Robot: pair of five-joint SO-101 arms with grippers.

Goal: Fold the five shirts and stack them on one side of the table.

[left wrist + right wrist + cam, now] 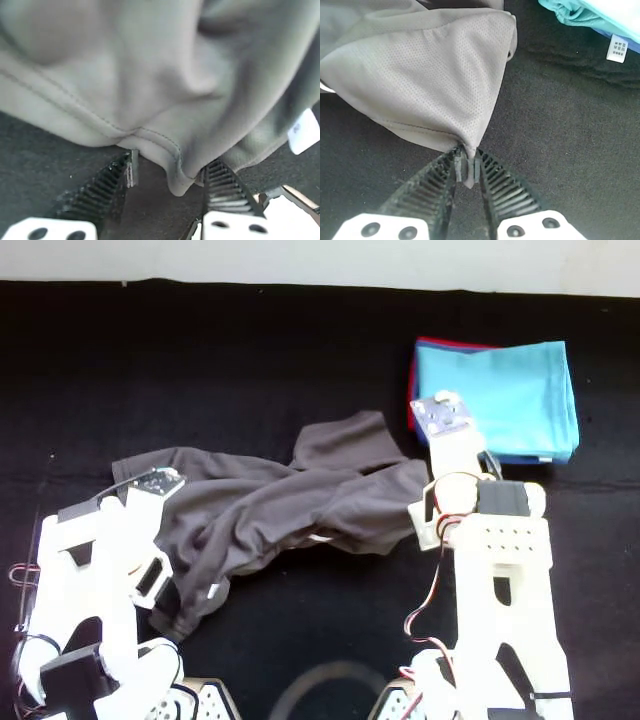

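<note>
Fingers (432, 182) of the right gripper (466, 172) stand almost together, pinching one pointed corner of the grey shirt (430, 75) between their ribbed pads. Fingers (107, 187) of the left gripper (170, 167) stand well apart; a stitched hem fold of the same shirt dips into the gap, pressed by neither pad. Labels: one white tag (302, 131) at the shirt's edge, print too blurred to read; one white care label (617, 48) hanging from the folded pile, with dark marks too small to make out. Grey shirt, high view (270, 505): unfolded, rumpled and creased, lying across the middle of the black table (200, 350) between the two arms, one sleeve turned up toward the far edge; the fabric near the right gripper shows a fine perforated mesh, with a seamed hem. Stack of folded shirts (500, 395): on the far right part of the table, turquoise on top, blue beneath, a red edge showing along its left and far sides; near the grey shirt but apart from it.
</note>
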